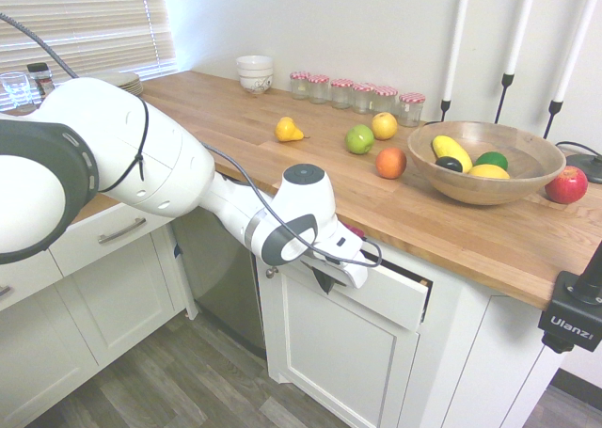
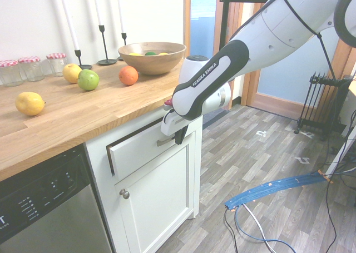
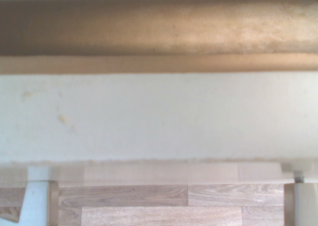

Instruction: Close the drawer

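White wall (image 1: 329,23) behind the wooden countertop (image 1: 226,113); 3 white candles (image 1: 458,42).

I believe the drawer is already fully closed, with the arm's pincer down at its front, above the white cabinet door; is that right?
Not quite: the drawer isn't fully closed. The second exterior view shows its front standing slightly out from the cabinet, with a dark gap behind it.

Wooden counter (image 1: 245,136) as seen in the first exterior view. Far side: white bowls (image 1: 255,73), stacked, with a row of jars (image 1: 357,96) to their right. Middle: pear (image 1: 289,130), green apple (image 1: 359,139), yellow fruit (image 1: 384,125) and orange (image 1: 390,163). Right: wooden bowl (image 1: 484,188) holding fruit; red apple (image 1: 566,185) just beside it; candle holders (image 1: 504,94) behind. Far left: plates (image 1: 118,81), stacked.
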`<state>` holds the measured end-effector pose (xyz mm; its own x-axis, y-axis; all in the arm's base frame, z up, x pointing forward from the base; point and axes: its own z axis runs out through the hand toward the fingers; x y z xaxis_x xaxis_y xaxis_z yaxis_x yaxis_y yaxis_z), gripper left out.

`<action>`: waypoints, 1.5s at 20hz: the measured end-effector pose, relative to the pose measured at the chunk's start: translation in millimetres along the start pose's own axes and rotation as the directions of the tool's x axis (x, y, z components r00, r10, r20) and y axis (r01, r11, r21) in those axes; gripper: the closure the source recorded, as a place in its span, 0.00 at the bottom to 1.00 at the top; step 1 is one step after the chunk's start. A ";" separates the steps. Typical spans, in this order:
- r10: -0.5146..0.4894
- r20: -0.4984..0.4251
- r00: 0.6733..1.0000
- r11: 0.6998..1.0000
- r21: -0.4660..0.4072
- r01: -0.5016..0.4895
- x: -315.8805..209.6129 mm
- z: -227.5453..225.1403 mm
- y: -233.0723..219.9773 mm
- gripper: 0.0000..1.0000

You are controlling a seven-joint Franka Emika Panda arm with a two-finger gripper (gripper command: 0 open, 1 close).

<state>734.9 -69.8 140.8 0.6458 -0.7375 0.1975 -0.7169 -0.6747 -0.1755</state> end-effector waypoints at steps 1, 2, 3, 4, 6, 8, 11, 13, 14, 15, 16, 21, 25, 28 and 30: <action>0.003 0.002 1.000 1.000 0.002 -0.003 0.2 0.2 0.3 0.00; 0.005 0.004 1.000 1.000 0.004 -0.005 0.3 0.3 0.6 0.00; 0.007 0.005 1.000 1.000 0.004 -0.007 0.6 0.5 1.1 0.00; 0.008 0.009 1.000 1.000 0.001 -0.008 0.3 1.1 1.9 0.00; 0.009 0.037 0.999 1.000 -0.020 -0.008 -3.7 4.7 5.5 0.00; 0.013 0.062 0.998 0.999 -0.038 -0.010 -9.1 6.3 10.7 0.00; 0.030 0.106 0.994 0.998 -0.055 -0.024 -19.2 0.7 23.1 0.00; 0.043 0.141 0.989 0.996 -0.078 -0.033 -29.5 -6.4 38.6 0.00; 0.047 0.157 0.986 0.995 -0.089 -0.033 -35.3 -10.8 46.9 0.00; 0.049 0.169 0.984 0.995 -0.099 -0.033 -40.9 -15.9 54.8 0.00; 0.049 0.180 0.982 0.994 -0.107 -0.030 -46.5 -21.9 62.3 0.00; 0.042 0.232 0.972 0.991 -0.133 -0.011 -79.3 -64.7 96.8 0.00; 0.018 0.253 0.967 0.986 -0.164 0.025 -111.4 -101.0 129.1 0.00; -0.012 0.260 0.965 0.982 -0.178 0.060 -131.5 -122.0 147.7 0.00; -0.021 0.260 0.965 0.981 -0.180 0.070 -137.8 -131.0 154.1 0.00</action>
<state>501.0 -68.4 212.8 0.7071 -0.7049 -0.0564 -0.7053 -0.7088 0.0155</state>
